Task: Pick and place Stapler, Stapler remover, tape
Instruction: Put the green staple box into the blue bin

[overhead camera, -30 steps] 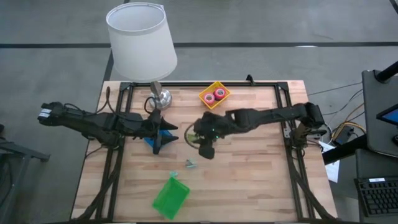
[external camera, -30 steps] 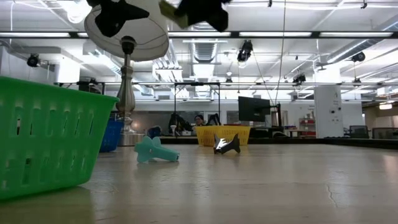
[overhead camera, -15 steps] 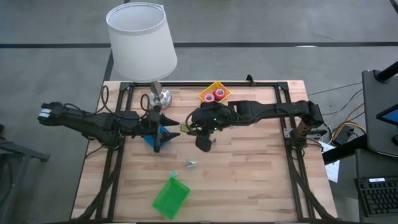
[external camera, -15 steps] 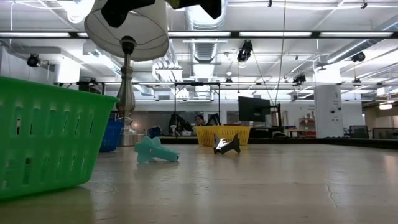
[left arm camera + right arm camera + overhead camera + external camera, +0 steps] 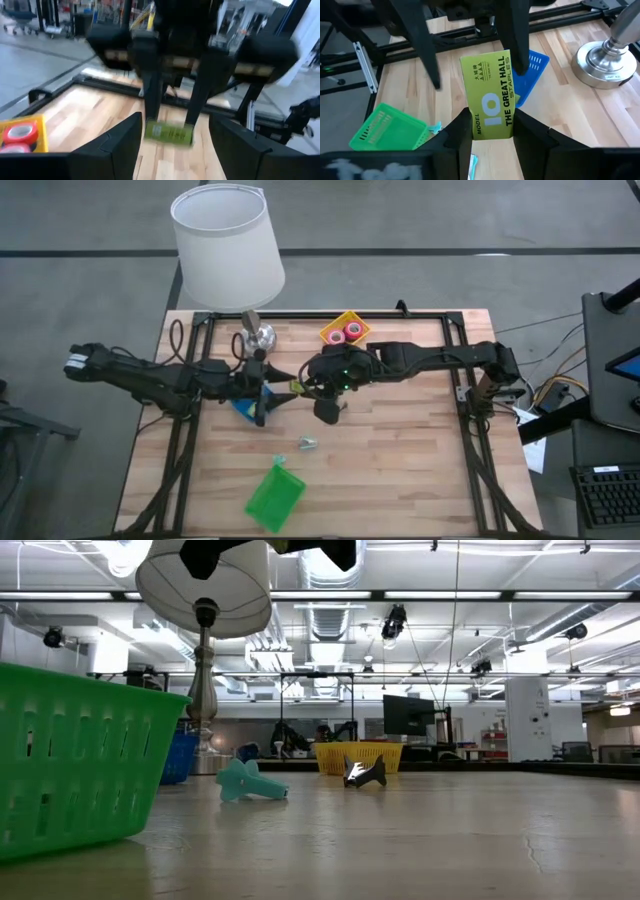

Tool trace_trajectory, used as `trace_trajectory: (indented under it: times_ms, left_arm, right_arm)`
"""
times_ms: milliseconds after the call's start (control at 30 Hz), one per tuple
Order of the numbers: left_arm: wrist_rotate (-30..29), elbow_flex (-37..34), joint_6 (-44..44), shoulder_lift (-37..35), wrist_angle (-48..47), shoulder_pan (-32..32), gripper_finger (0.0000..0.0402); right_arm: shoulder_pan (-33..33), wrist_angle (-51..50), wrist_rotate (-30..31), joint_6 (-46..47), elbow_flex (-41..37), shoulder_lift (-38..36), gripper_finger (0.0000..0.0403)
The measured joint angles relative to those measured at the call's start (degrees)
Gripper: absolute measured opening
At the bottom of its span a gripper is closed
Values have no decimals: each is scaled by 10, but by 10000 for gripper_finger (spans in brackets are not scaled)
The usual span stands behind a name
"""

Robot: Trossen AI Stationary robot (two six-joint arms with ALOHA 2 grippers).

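My right gripper reaches in from the table's right and is shut on a yellow-green staples box, high above the table's middle. My left gripper faces it, open; its fingers stand on either side of the box's far end, and I cannot tell whether one touches it. Pink and red tape rolls lie in the yellow basket. The silver stapler remover and a small teal thing lie on the table. Whether the teal thing is the stapler, I cannot tell. My right gripper pinches the staples box by its two long sides at the end nearest the wrist, between its two fingers. The fingers come from the table's right, slanting down, and lie along the box. The box juts out past them toward my left gripper, lifted clear.
A blue basket sits under my left gripper. A green basket lies near the front edge. A lamp with a white shade stands on its metal base at the far left. A black frame rims the table.
My right gripper has risen with the staples box and gone a little toward the table's left, closer to my left gripper. My left gripper has tipped upward until it points level at the box.
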Motion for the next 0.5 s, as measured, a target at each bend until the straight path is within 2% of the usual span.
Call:
trace_trajectory:
  times_ms: [500]
  left_arm:
    - [7, 0, -1, 2, -22, 0, 234]
  right_arm:
    - [0, -1, 2, 5, -2, 0, 114]
